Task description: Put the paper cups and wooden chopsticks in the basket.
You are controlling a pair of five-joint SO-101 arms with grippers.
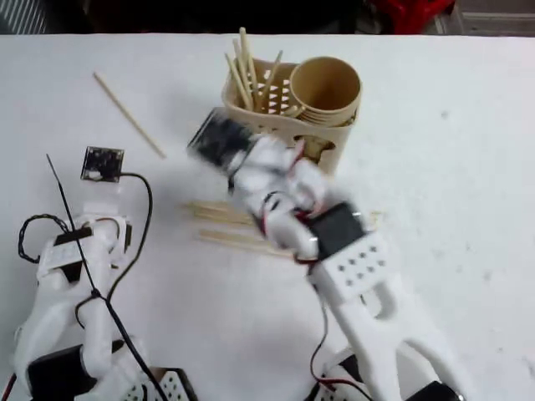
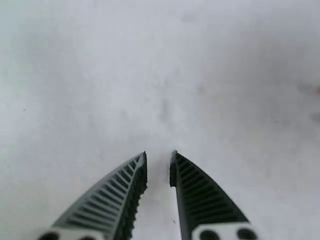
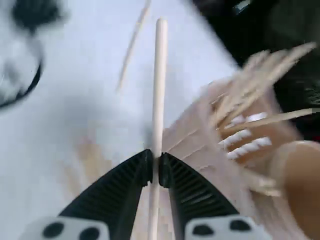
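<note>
The white counter (image 1: 468,192) carries a basket (image 1: 328,152) far centre, a lone chopstick (image 1: 128,114) far left, and loose chopsticks (image 1: 219,215) mid-counter.

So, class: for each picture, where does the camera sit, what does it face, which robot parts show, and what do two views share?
High view: fixed above the table, looking down on the basket, left arm and right arm.
Left wrist view: on the left wrist, facing bare table; left pincer shows.
Right wrist view: on the right wrist, facing the basket; right pincer grips a chopstick.
Shared: high and right wrist views both show the basket and paper cups.
</note>
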